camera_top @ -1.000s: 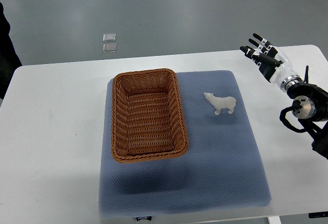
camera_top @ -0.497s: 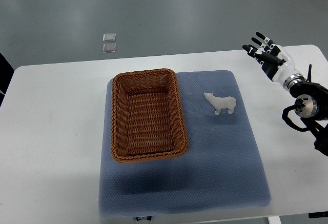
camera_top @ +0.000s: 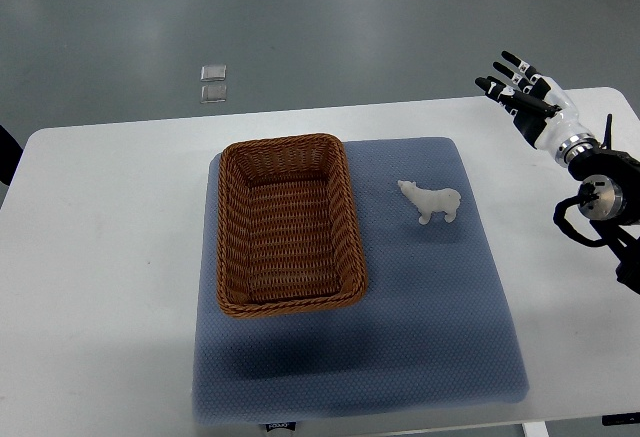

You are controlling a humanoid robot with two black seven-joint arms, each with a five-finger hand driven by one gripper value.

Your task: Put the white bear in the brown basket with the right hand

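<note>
The right hand [camera_top: 528,107] is raised above the far right corner of the table [camera_top: 110,257], its arm coming in from the right edge of the picture. Its fingers [camera_top: 503,88] are spread and released, pointing up and to the left, and they hold nothing. The black wrist joint and cables sit just below the hand, near the table's right edge.

A blue-grey mat [camera_top: 440,307] covers the middle of the white table. The brown basket [camera_top: 288,225] stands on the left part of this mat, a woven rectangular one lying with its long side running away from the robot. Two small clear squares [camera_top: 212,83] lie on the grey floor beyond the table. Nothing lies between the hand and the bear.

The white bear [camera_top: 432,201] stands upright on the mat, just right of the basket but not touching it, well apart from the hand. It is a small four-legged figure, its head turned toward the basket
</note>
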